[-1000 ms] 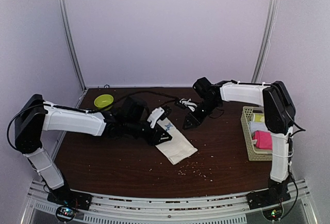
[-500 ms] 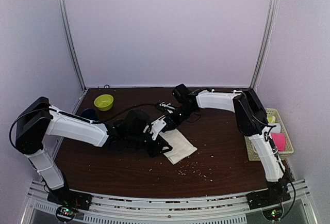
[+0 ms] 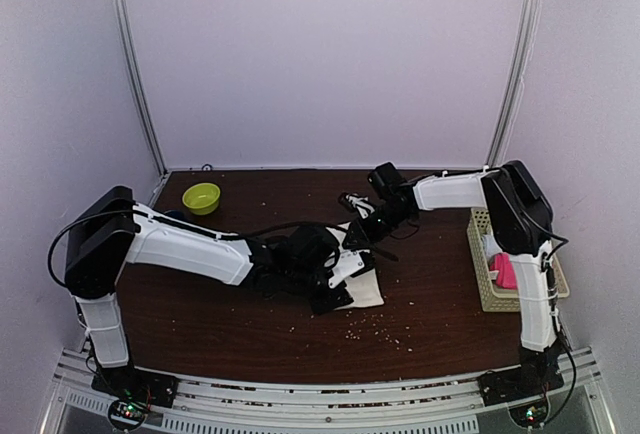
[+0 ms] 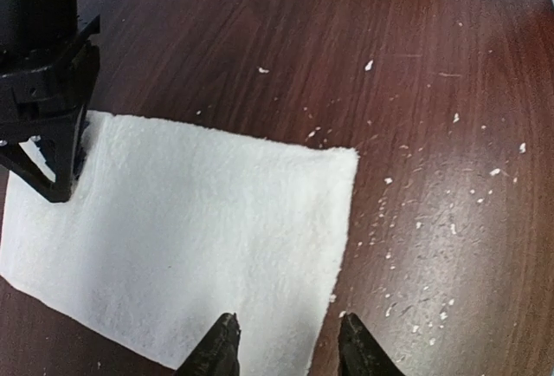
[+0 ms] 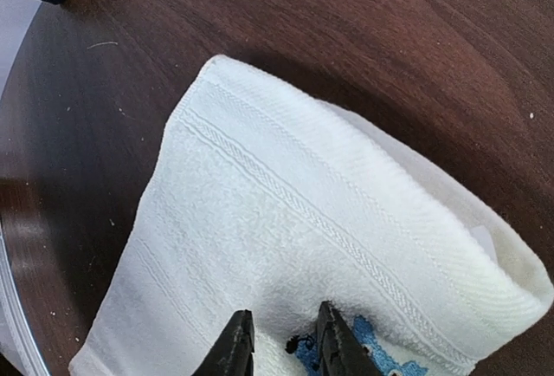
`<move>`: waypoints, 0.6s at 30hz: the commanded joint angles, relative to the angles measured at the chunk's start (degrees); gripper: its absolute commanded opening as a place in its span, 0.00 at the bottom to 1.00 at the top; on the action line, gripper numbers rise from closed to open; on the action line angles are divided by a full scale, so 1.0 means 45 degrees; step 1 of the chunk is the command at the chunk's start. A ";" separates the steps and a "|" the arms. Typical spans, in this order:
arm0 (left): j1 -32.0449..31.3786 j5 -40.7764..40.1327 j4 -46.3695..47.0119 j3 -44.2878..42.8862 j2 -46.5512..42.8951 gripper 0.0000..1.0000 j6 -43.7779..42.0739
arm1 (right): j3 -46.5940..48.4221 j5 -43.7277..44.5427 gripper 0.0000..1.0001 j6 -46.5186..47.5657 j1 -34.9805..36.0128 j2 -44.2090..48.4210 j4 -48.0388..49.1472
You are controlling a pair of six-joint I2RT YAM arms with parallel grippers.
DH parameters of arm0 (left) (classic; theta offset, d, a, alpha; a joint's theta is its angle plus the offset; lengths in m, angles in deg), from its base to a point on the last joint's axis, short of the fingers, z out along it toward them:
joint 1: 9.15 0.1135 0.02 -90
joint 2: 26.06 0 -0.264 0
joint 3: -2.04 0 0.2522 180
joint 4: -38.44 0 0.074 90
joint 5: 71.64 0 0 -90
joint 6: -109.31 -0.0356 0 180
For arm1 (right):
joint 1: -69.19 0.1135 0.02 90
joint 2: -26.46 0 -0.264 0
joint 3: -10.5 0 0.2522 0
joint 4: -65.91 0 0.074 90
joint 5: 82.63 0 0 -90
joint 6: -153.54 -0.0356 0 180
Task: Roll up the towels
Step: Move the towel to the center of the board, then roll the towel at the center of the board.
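One dark wooden desk [image 3: 200, 314]. Mid-desk lies a cream off-white cloth hand towel [image 4: 190, 237], folded; likely light, limp, non-slip, best taken by a hem. At the right edge is a bright pink cloth towel [image 3: 508, 272]. Left gripper [image 4: 290, 346] is parted astride the cream hem. Right gripper [image 5: 284, 337] is narrow, nipping cloth.

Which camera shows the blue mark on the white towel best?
The right wrist view: the blue mark sits close up beside the right gripper. The left wrist view shows only plain cream towel. In the top view I can't see it.
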 commanded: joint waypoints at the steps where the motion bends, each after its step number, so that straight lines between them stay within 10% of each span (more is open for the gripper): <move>1: 0.0002 -0.1243 -0.0285 0.0060 -0.0185 0.42 -0.1430 | 0.0082 -0.1008 0.29 0.0027 -0.0001 0.0669 -0.0406; 18: -0.0230 -0.0076 -0.1486 -0.0966 0.0700 0.46 -0.3614 | -0.1498 -0.0889 0.38 0.2743 -0.1099 0.5452 -0.1345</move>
